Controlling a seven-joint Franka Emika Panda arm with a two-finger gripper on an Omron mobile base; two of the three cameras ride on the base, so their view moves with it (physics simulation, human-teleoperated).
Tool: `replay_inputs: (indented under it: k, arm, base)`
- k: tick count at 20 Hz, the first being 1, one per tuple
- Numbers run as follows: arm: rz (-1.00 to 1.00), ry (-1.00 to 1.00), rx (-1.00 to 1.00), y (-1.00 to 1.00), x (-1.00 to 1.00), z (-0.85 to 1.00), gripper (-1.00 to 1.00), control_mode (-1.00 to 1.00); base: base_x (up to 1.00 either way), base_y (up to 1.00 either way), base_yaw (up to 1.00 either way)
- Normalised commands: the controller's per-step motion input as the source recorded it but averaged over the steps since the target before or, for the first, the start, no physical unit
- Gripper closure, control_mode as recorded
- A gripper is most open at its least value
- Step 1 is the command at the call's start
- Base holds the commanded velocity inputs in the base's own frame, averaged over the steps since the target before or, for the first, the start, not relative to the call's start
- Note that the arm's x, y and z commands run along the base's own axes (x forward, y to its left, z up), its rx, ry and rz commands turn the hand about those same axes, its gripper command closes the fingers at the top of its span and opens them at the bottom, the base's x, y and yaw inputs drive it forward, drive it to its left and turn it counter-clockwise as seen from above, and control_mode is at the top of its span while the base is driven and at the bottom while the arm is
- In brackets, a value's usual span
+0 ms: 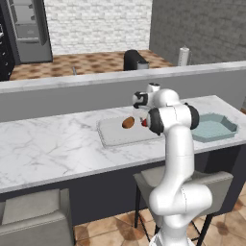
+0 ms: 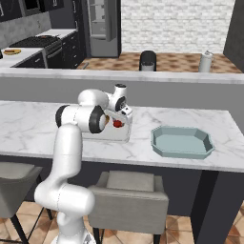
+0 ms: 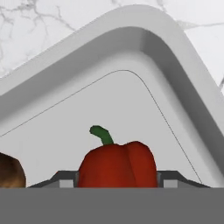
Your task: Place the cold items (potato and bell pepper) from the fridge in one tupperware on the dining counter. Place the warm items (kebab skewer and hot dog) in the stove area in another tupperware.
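The red bell pepper (image 3: 118,162) with its green stem sits between my gripper's (image 3: 117,181) fingertips, which are shut on it, low over the flat whitish tupperware tray (image 3: 131,48). From the base, the bell pepper (image 1: 143,123) hangs at the tray's (image 1: 113,137) right end, beside the brown potato (image 1: 128,123) lying in the tray. From the right side, the gripper (image 2: 117,122) holds the bell pepper (image 2: 116,124) over the tray (image 2: 123,137). The potato's edge (image 3: 8,171) shows at the left. The teal octagonal tupperware (image 1: 214,127) (image 2: 181,141) stands empty to the right on the dining counter (image 1: 48,149).
A raised grey ledge (image 1: 72,91) backs the counter. Grey stools (image 1: 33,216) (image 2: 128,195) stand in front of it. The fridge (image 1: 29,29) (image 2: 100,21) is far behind, the stove (image 2: 33,43) at the far left. A white roll (image 1: 183,56) stands beyond the ledge.
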Motion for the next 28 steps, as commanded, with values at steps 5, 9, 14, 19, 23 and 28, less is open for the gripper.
replay_inputs:
  k: [5, 9, 14, 19, 23, 28]
  arm:
    - [0.0, -0.04, 0.0, 0.0, 0.0, 0.0, -1.0, -1.0]
    - [0.0, -0.1, 0.0, -0.06, -0.02, 0.0, -1.0, -1.0]
    - [0.0, -0.21, 0.01, -0.1, -0.18, 0.27, -1.0, -1.0]
    - [0.0, -0.32, 0.01, -0.28, -0.75, 0.93, -1.0, -1.0]
    - [0.03, -0.21, -0.05, -0.01, -1.0, 1.0, -1.0, -1.0]
    - [0.05, -0.06, -0.13, 0.05, -1.0, 1.0, -1.0, -1.0]
  base:
    - [0.0, 0.0, 0.0]
    - [0.0, 0.0, 0.0]
    - [0.0, 0.0, 0.0]
    - [0.0, 0.0, 0.0]
    - [0.0, 0.0, 0.0]
    - [0.0, 0.0, 0.0]
